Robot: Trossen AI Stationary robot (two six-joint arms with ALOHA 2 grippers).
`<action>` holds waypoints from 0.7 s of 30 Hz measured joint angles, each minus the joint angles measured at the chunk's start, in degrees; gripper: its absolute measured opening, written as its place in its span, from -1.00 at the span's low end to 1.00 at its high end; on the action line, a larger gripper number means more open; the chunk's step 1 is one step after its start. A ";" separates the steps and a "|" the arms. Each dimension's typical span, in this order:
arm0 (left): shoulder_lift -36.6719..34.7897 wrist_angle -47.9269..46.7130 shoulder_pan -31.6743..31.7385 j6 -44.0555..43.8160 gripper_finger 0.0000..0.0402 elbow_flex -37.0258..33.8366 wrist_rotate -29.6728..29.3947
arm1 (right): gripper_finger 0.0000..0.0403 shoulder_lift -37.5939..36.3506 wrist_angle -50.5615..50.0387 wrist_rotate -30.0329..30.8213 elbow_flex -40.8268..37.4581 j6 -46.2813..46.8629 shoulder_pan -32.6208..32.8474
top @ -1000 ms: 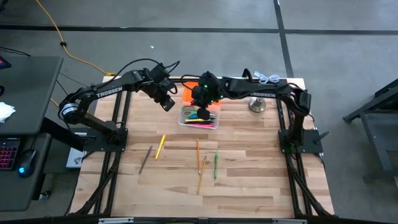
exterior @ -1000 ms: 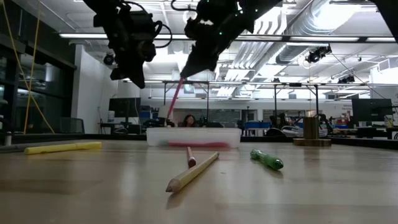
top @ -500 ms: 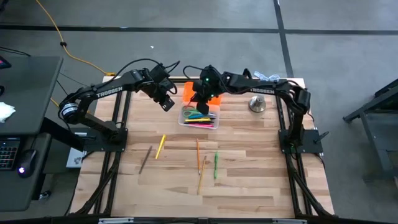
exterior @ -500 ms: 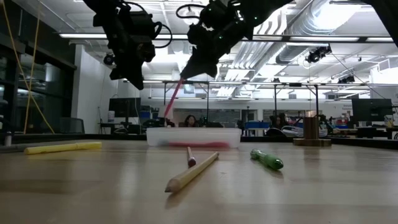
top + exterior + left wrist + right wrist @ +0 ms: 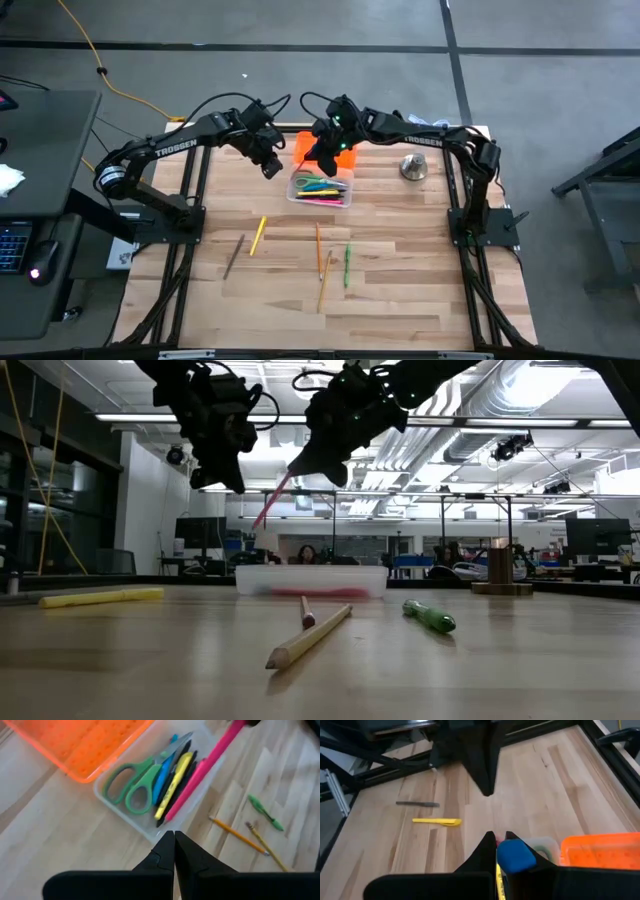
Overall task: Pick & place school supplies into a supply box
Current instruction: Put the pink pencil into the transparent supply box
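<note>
Gripping a pink marker [image 5: 210,757], right fingers [image 5: 300,463] unseen overhead.

The high view looks straight down on the whole pale wooden table [image 5: 400,300]. The low view sits at tabletop height, facing level across it into the room. The right wrist view looks slantwise across the table, the left close down at the clear plastic box with orange lid [image 5: 80,750], shared with the others.
</note>
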 joint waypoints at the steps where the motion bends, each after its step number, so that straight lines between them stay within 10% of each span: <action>1: 0.00 0.32 0.00 0.07 -0.81 0.00 0.23 | -1.00 0.00 -0.05 -0.41 0.00 0.11 -0.22; 21: 0.00 5.17 0.00 1.95 -0.81 0.00 11.47 | -1.00 -0.02 3.30 -5.53 0.00 3.99 -0.42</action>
